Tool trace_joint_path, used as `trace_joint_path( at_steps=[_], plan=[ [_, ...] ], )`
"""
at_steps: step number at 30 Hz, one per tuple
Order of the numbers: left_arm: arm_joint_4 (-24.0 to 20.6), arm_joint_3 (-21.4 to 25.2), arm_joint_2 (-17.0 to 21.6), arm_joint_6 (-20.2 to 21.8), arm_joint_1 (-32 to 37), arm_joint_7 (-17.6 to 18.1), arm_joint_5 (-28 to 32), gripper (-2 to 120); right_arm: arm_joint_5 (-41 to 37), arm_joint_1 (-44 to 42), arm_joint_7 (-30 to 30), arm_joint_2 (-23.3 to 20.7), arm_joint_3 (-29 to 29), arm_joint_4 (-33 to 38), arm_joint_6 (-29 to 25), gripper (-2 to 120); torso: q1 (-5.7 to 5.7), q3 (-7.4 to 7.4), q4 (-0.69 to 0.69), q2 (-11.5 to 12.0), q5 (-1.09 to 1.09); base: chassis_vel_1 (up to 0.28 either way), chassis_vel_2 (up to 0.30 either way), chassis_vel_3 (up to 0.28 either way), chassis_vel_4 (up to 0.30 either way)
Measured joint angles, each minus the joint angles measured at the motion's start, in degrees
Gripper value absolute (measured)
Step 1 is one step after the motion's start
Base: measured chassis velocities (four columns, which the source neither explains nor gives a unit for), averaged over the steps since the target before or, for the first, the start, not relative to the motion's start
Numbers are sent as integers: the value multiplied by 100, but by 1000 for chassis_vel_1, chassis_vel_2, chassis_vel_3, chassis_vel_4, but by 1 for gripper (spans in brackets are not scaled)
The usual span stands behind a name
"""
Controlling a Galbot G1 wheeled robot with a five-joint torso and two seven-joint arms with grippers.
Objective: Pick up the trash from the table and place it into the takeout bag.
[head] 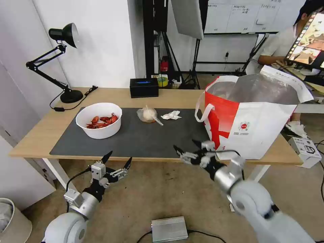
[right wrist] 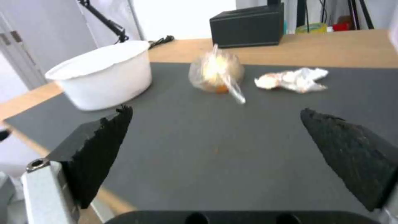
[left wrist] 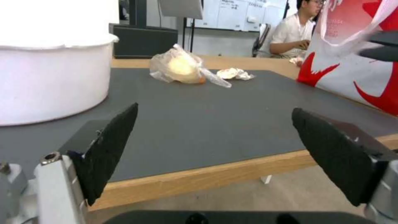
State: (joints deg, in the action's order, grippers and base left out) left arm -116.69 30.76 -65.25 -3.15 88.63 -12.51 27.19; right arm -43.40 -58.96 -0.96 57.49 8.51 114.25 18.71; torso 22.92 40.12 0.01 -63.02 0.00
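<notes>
Nearest the head camera, lower frame: two end effectors, both empty, fingers spread wide. Left end effector (head: 116,162) hangs at lower left, short of the bench's near edge, in line with the bowl; right end effector (head: 187,147) sits at lower centre-right over the mat's near edge, just beside the takeout bag (head: 251,118). Bench (head: 40,135): light wood, carrying a dark grey mat (head: 135,138). On the mat, left to right: white bowl of red crayfish shells (head: 99,120) at centre-left; knotted clear bag (head: 147,114) at centre; crumpled tissue (head: 171,115) just right of it, apart from it. Takeout bag stands upright at the right, mouth open, foil lining showing. Also present: black box (head: 144,87) at the far edge, desk lamp (head: 54,60) at upper left; neither is trash. Status, judged: nothing collected yet; the step in hand is the first reach. Handling note: the knotted bag and tissue lie squarely ahead of the right end effector, so a low approach with fingers straddling the item should suit; grip the bag near its knot, since the film looks slippery and may deform. The bowl is wide and likely needs a rim pinch, kept level to avoid spilling shells.
</notes>
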Motion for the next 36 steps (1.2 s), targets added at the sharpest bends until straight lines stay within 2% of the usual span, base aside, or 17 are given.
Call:
trace_joint_path(
  at_steps=[6, 9, 12, 21, 24, 29, 36],
  plan=[
    [-14, -28, -64, 15, 17, 14, -55, 100, -83, 793, -398, 255, -608, -460, 155, 100, 0, -1, 0, 0, -1, 0, 0, 0, 0],
    [-31, -28, -77, 19, 45, 18, -85, 100, -86, 1324, -993, 559, -1091, -802, 443, 100, 0, -1, 0, 0, -1, 0, 0, 0, 0],
    [-38, -20, -80, 21, 58, 21, -88, 100, -78, 1639, -1327, 728, -1299, -1020, 595, 100, 0, -1, 0, 0, -1, 0, 0, 0, 0],
    [-74, 16, -142, 24, 125, 25, -116, 100, -114, 2584, -2127, 1149, -1641, -1753, 1093, 100, 0, -1, -1, 0, 0, 0, 0, 0, 0],
    [-50, 20, -161, 24, 130, 25, -120, 100, -205, 2971, -2469, 1410, -1787, -2225, 1278, 100, 0, -1, -1, 0, 0, 0, 0, 0, 0],
    [-30, -17, -183, 24, 100, 25, -121, 100, -240, 3426, -2900, 1776, -1927, -2897, 1428, 100, 0, -1, 0, 0, -1, 0, 0, 0, 0],
    [59, -33, -180, 18, 81, 21, -129, 100, -301, 3783, -3165, 2097, -1975, -3545, 1468, 100, 0, -1, -1, 0, -1, 0, 0, 0, 0]
  ],
)
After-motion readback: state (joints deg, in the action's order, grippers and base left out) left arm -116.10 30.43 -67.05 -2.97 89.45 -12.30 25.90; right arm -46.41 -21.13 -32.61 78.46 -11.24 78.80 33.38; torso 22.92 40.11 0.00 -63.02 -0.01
